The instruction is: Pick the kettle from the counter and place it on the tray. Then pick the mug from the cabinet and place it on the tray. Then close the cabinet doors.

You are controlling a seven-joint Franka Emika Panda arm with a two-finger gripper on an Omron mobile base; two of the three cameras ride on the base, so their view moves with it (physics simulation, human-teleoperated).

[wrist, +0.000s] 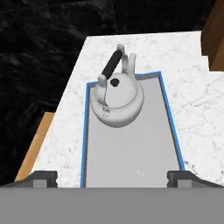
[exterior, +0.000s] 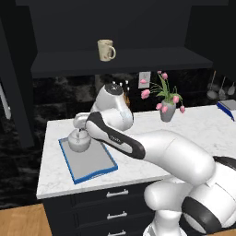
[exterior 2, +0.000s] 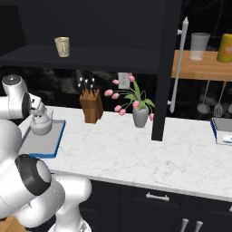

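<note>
- The two-finger gripper [wrist: 112,176] stands with its jaws spread wide and nothing between them; its small dark fingertips [wrist: 43,177] sit far apart at the bottom of the hand view.
- Directly ahead of the gripper, apart from both tips, sits the small squat silver-grey kettle [wrist: 117,98] with a dark arched handle, a lid knob and a short spout; nothing of the gripper touches it.
- The kettle stands upright on the flat grey rectangular tray with a raised bright blue rim [wrist: 131,148], at the end of the tray farthest from the gripper; the bare part of the tray stretches from the kettle back toward the tips.
- The tray lies on the white marbled stone counter [exterior: 193,129], near its left end.
- Above and beyond the gripper, the small cream-beige ceramic mug [exterior: 106,50] stands upright on the inner shelf of the dark upper wall cabinet [exterior: 115,62].
- To the gripper's right on the counter stand a brown wooden knife block [exterior 2: 91,106] and a grey vase of pink flowers [exterior 2: 140,115], well apart from the tray.
</note>
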